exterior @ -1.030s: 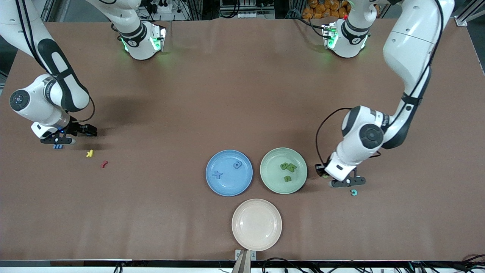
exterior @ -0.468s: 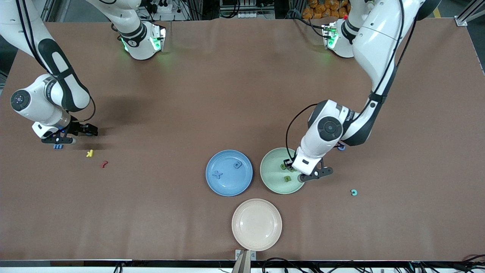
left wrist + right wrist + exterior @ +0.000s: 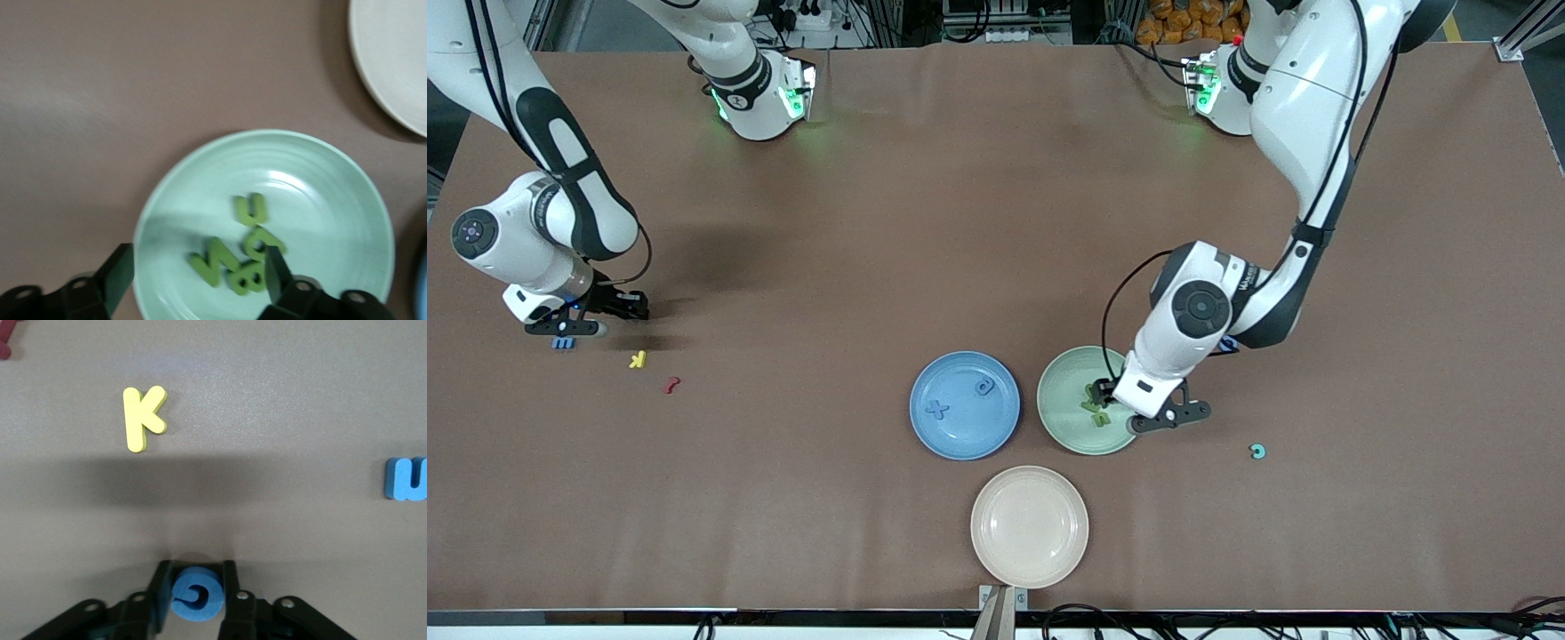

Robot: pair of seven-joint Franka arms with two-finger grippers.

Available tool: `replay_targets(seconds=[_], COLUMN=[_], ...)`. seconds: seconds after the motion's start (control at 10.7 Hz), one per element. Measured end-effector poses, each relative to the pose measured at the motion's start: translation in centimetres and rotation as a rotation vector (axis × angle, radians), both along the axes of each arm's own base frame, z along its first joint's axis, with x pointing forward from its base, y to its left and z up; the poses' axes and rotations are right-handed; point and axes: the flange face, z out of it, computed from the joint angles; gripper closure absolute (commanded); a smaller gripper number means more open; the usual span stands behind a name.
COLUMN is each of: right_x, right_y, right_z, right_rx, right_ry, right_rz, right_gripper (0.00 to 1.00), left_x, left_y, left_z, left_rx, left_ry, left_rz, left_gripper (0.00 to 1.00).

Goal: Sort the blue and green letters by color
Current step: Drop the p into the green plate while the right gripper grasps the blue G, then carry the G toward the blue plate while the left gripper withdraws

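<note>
The right gripper [image 3: 195, 600], near the right arm's table end, clamps a round blue letter [image 3: 196, 592]. The left gripper [image 3: 197, 280], fingers spread and empty, hangs over the green plate [image 3: 333, 173] holding green letters [image 3: 240, 257]; the blue and cream plates lie close beside it.

A brown table [image 3: 978, 222] is seen, and three plates are placed on it near the edge closest to the front camera: a blue plate [image 3: 929, 436], a green plate [image 3: 1063, 418] and a cream plate [image 3: 1030, 526]. Toward the right arm's end, a blue letter [image 3: 563, 342], a yellow letter [image 3: 638, 360] and a dark red letter [image 3: 671, 385] are laid. A teal letter [image 3: 1257, 452] is laid toward the left arm's end.
</note>
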Motion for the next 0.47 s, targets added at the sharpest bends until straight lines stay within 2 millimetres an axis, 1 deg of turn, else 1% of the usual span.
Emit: replay_targets(seconds=[0.09,0.28,0.47], right_x=[0.0,-0.1,-0.1], right_y=[0.0,0.0,0.0], right_z=[0.0,0.0,0.2], right_rx=[0.000,0.000,0.005], right_ry=[0.000,0.001,0.009], right_rz=[0.000,-0.001,-0.001], right_gripper=[1.00,1.00,1.00], left_x=[0.8,2.6,3.6], left_y=[2.0,7.2,12.2], left_z=[0.0,0.7,1.4], left_rx=[0.020,0.052,0.069], left_ry=[0.012,0.038,0.043], left_rz=[-0.034,-0.106,-0.178], left_gripper=[0.00,0.00,0.00])
